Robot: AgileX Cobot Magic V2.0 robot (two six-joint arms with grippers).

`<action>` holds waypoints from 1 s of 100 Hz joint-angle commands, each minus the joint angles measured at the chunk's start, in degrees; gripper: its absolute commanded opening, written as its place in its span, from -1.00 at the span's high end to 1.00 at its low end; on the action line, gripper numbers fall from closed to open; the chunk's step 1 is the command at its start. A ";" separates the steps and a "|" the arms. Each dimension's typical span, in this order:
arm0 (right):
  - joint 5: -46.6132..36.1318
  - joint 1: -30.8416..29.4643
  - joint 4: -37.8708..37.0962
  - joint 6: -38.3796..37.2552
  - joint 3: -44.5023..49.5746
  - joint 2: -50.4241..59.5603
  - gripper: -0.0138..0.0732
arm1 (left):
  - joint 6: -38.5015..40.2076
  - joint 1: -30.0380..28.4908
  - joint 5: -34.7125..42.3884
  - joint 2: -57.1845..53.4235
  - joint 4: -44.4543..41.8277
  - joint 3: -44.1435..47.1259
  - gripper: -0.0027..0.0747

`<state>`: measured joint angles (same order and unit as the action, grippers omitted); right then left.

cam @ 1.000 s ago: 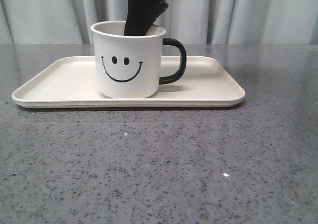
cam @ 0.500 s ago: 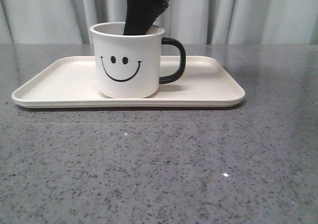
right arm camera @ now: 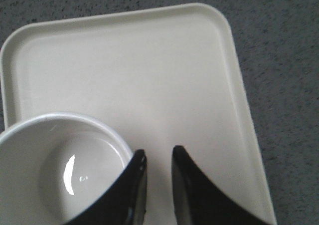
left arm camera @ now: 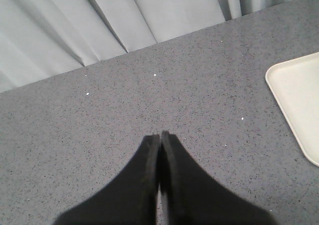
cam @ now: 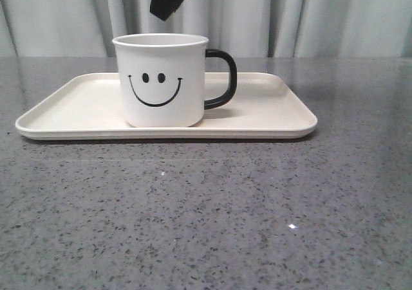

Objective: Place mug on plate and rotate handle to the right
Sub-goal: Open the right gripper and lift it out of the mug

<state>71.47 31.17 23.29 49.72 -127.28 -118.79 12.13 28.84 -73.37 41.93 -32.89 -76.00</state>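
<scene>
Front view: reading left to right, the large cream-white rectangular plate [cam: 270, 113] with a low raised rim lies across the grey speckled stone counter [cam: 206, 213], toward its far edge and roughly centred between the side edges. The white cylindrical mug [cam: 162, 81] with a printed black smiley face stands upright on the plate, left of the plate's middle, with its glossy black loop handle [cam: 222, 78] pointing toward the right edge of the counter. The right gripper [right arm camera: 158, 157] hangs above the mug's far rim, clear of it, with its jaws slightly apart and gripping nothing. The left gripper [left arm camera: 160, 137] hovers over bare counter beside a corner of the plate, jaws pressed together and empty. Judged from this layout, both placement and handle orientation appear complete. Residual risk: one right finger sits directly over the mug wall in the right wrist view, so any downward or sideways drift during retreat could clip the rim, tip the mug or turn the handle off its heading. A straight vertical withdrawal avoids this.
</scene>
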 commanded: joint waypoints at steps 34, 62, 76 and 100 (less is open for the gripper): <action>-2.73 -7.10 2.04 -13.92 -13.38 8.47 0.33 | 0.71 0.33 1.22 0.13 -1.54 -1.21 0.98; -6.72 -19.91 12.35 -16.87 -13.45 19.39 0.33 | 0.71 0.33 1.22 0.13 -1.54 -1.21 0.98; -5.56 -26.05 15.16 -17.20 -13.45 24.25 0.33 | 0.71 0.33 1.22 0.13 -1.54 -1.21 0.98; -5.03 -35.30 15.57 -19.46 -13.23 31.76 0.34 | 0.71 0.33 1.22 0.13 -1.54 -1.21 0.98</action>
<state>70.38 -1.36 36.62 31.03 -139.34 -91.61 12.13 28.84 -73.37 41.93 -32.89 -76.00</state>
